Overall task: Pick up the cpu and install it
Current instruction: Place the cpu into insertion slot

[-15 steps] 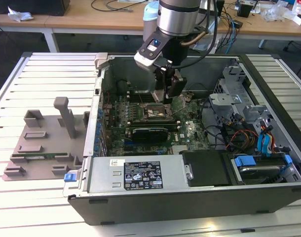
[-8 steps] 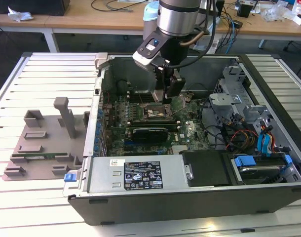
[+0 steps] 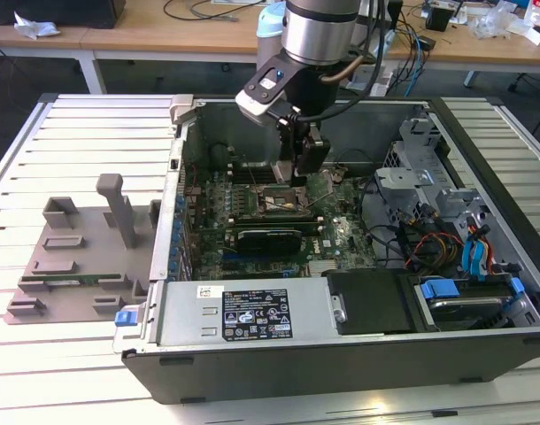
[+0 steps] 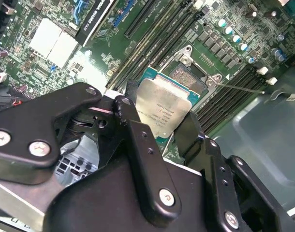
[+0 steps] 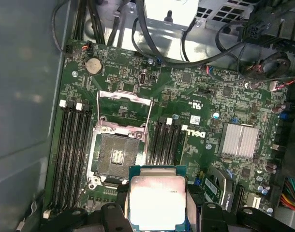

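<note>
Fingers (image 4: 130, 121) clenched on cpu (image 5: 157, 200), inside computer case (image 3: 341, 363), above open socket (image 5: 116, 157) on motherboard (image 5: 200, 96), not seated.

A pale slatted metal worktable (image 3: 75, 133) fills the foreground of the exterior view, its long ribs running across and catching soft overhead light near the front edge. Behind it stands a row of light wooden desks (image 3: 146, 31) on white legs (image 3: 91, 73), with dark floor (image 3: 31, 75) beneath. Crumpled white paper (image 3: 35, 27) lies on the desktop toward the exterior view's left, and loose black cables (image 3: 208, 11) trail further along.
</note>
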Tool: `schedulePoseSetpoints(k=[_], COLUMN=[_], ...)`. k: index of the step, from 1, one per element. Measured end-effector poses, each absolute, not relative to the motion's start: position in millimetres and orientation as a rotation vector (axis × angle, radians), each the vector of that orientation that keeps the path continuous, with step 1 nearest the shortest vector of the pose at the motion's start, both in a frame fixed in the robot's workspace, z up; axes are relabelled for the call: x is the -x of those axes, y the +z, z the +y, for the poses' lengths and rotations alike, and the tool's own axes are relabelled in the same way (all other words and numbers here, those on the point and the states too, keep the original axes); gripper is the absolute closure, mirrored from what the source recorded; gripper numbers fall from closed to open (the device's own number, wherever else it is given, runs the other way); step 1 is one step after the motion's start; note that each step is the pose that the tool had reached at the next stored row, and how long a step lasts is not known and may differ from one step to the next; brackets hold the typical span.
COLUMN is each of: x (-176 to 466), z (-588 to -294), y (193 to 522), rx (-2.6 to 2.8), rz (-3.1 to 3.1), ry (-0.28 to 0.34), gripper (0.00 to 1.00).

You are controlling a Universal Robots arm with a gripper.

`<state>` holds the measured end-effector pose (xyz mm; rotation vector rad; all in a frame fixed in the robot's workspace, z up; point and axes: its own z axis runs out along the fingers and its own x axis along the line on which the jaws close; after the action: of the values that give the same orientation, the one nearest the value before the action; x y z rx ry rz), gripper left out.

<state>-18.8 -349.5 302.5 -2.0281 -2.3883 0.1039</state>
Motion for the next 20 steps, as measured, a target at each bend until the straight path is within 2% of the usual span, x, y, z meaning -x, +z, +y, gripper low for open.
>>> schedulePoseSetpoints(k=[14, 15, 16, 20], x=[18.9, 18.9, 18.9, 18.9], z=[-349.5, -349.5, -349.5, -349.5], y=[301.8, 301.4, 301.4, 301.4], rx=[2.173, 2.192, 2.196, 2.197], rz=[-2.251, -2.270, -2.274, -2.275], ry=[0.103, 0.065, 0.056, 0.055], gripper=[0.45, 0.45, 0.45, 0.45])
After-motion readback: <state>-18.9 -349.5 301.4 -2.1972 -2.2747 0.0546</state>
